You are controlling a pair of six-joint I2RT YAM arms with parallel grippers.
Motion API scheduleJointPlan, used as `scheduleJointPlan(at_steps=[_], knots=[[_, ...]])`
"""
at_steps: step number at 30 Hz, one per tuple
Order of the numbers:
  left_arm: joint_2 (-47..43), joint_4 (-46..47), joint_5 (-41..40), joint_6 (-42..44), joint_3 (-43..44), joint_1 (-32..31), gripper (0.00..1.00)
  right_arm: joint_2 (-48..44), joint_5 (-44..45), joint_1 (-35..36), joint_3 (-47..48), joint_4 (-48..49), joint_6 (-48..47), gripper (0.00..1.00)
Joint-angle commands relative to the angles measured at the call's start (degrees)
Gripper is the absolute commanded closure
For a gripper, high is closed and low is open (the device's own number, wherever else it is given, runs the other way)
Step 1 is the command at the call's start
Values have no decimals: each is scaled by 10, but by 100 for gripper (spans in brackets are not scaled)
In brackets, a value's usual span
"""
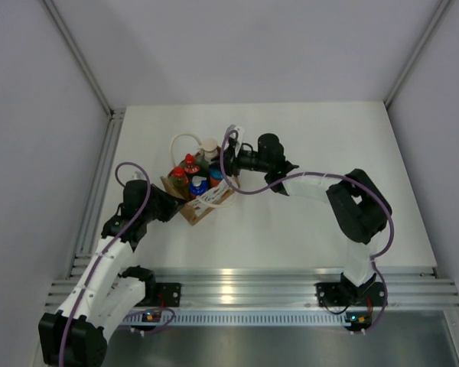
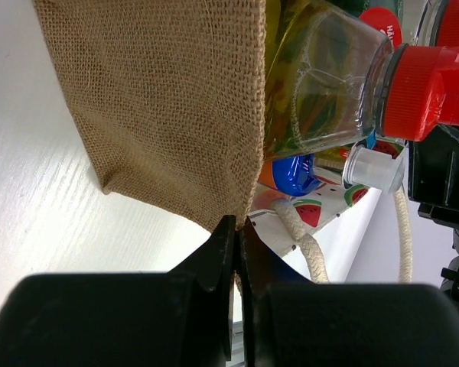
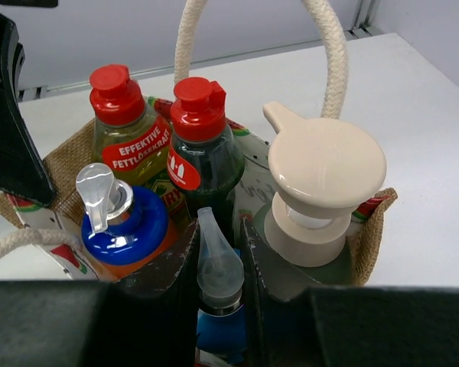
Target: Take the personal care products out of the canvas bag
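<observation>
My right gripper (image 3: 218, 238) is pinched on a blue-capped orange bottle (image 3: 214, 335) by its nozzle inside the canvas bag (image 3: 371, 233), left gripper (image 2: 237, 227) clamped on the bag's burlap edge, bottle body mostly hidden.

White table (image 1: 329, 138), grey walls (image 1: 237, 46), seemingly aluminium rail (image 1: 245, 289)

Five bottles counted inside the one canvas bag (image 3: 371, 229)! Two wore red caps (image 3: 115, 88), the yellow-green bottle (image 3: 130, 160) and the dark green bottle (image 3: 206, 172), while two orange bottles (image 3: 99, 264) had blue caps (image 3: 130, 229). Each orange bottle (image 3: 218, 332) carried a single clear nozzle (image 3: 218, 264), one grey-green bottle (image 3: 306, 237) a single white pump (image 3: 325, 164), and two rope handles (image 3: 329, 46) rose from the bag.
</observation>
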Motion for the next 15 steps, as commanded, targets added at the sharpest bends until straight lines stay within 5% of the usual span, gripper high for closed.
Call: scheduleJointPlan(at_steps=[1, 15], knots=[[-2, -31, -35, 15, -5, 3, 100, -12, 0, -5, 9, 119, 57, 100], [-3, -31, -40, 9, -4, 3, 100, -60, 46, -1, 39, 77, 33, 100]])
